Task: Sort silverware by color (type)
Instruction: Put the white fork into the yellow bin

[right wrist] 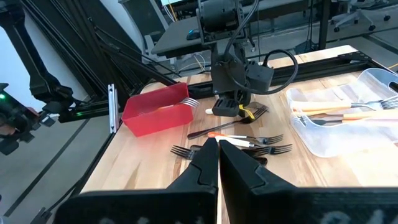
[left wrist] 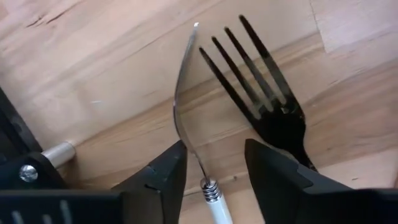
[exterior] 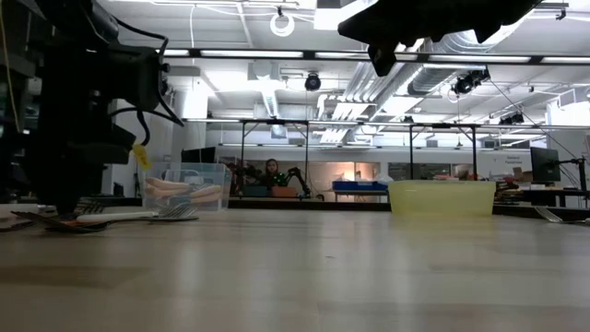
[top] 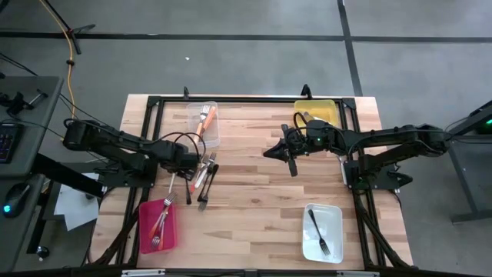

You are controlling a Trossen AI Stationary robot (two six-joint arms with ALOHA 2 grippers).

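Fingers [left wrist: 214,171] astride white-handled fork [left wrist: 186,124]

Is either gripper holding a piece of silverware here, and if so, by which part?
Nothing is gripped yet. The left gripper straddles the white-handled utensil at its neck, jaws open. The right gripper is shut and empty.

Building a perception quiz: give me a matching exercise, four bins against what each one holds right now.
Bins:
1. red bin
2. clear bin
3. yellow bin
4. white bin

Contents:
a. one dark fork
b. orange-handled utensils
c. a white-handled utensil
d. red-handled forks

Pairs: 1-d, 2-b, 3-c, 4-a
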